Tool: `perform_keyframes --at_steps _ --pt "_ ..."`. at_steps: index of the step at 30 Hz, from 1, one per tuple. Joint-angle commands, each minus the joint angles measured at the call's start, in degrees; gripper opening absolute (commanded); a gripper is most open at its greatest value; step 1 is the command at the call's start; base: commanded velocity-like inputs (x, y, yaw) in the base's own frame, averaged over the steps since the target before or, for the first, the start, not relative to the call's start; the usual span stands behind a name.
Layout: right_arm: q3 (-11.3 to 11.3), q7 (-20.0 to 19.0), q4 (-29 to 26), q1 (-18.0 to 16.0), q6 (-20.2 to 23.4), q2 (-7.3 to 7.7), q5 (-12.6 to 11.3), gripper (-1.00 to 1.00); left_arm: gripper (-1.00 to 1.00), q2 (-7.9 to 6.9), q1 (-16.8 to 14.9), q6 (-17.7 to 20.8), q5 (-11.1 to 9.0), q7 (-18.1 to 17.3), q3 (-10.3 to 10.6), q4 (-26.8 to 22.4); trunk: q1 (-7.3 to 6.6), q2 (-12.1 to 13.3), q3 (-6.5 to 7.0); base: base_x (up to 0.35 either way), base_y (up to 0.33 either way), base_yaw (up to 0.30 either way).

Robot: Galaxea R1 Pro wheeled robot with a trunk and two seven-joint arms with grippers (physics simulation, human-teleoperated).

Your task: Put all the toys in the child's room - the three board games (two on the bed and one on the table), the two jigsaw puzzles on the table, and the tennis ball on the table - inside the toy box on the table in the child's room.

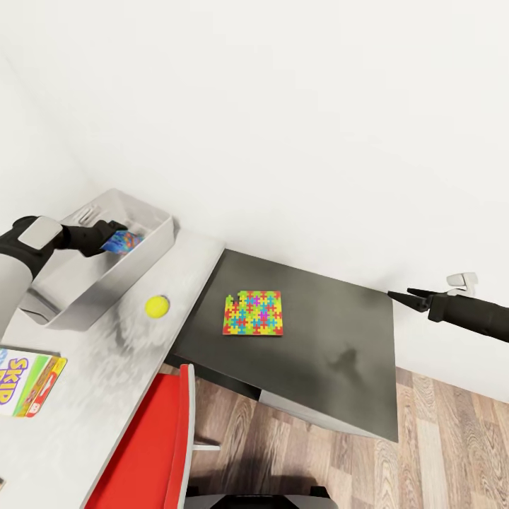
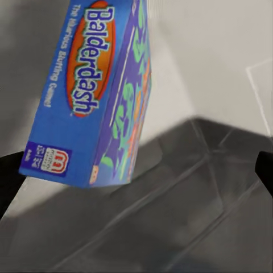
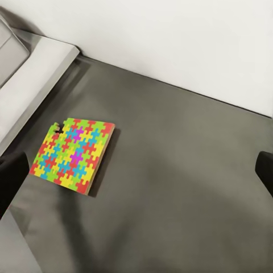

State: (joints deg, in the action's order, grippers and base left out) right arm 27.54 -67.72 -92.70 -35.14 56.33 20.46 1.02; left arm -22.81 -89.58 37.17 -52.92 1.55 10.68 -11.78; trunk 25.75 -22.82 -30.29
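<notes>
A plain white wall runs behind everything, meeting another white wall at a corner on the far left. Along it stands a long desk with a pale-grey mottled top, and to its right a lower dark grey matte corner section catching soft, even light. A red chair with a white frame sits near the desk. The floor is brown wood-grain planking, with a white baseboard along the right wall.

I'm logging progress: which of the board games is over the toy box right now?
The blue Balderdash box, at the left gripper above the toy box. The SKIP BO box lies on the table.
</notes>
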Motion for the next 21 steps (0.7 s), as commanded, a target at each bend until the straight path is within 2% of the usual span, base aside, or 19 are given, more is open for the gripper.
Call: perform_keyframes --at_steps 1,5,7,9,11,19,21 --pt "0.05 -0.3 -0.02 -0.06 0.45 0.01 0.12 1.0 1.0 -0.06 -0.08 0.39 -0.53 0.61 0.49 -0.13 0.03 -0.1 -0.08 0.0 0.0 0.0" --pt "0.06 -0.31 -0.02 -0.04 0.45 0.01 0.12 1.0 1.0 -0.21 -0.14 0.76 -0.24 2.29 0.71 -0.3 0.03 -0.1 -0.08 0.0 0.0 0.0" --pt "0.1 -0.31 -0.02 -0.03 0.45 0.02 0.12 1.0 1.0 -0.46 -0.15 0.79 1.42 5.0 1.17 -0.45 0.03 -0.1 -0.08 0.0 0.0 0.0" --pt "0.17 -0.31 -0.02 -0.02 0.45 0.02 0.12 1.0 1.0 -0.88 -0.11 0.76 4.02 7.36 1.49 -0.56 0.03 -0.1 -0.08 0.0 0.0 0.0" --pt "0.2 -0.31 -0.02 -0.02 0.45 0.02 0.12 1.0 1.0 -0.96 -0.09 0.78 4.97 8.14 1.6 -0.62 0.03 -0.1 -0.08 0.0 0.0 0.0" --pt "0.4 -0.31 -0.02 -0.05 0.45 0.09 0.12 1.0 1.0 -0.41 -0.09 0.99 5.54 8.22 1.72 -0.9 0.03 -0.1 -0.08 0.0 0.0 0.0" --pt "0.33 -0.31 -0.02 -0.04 0.45 0.04 0.12 1.0 1.0 -0.12 -0.12 2.41 5.46 5.92 1.65 -2.35 0.03 -0.1 -0.08 0.0 0.0 0.0"
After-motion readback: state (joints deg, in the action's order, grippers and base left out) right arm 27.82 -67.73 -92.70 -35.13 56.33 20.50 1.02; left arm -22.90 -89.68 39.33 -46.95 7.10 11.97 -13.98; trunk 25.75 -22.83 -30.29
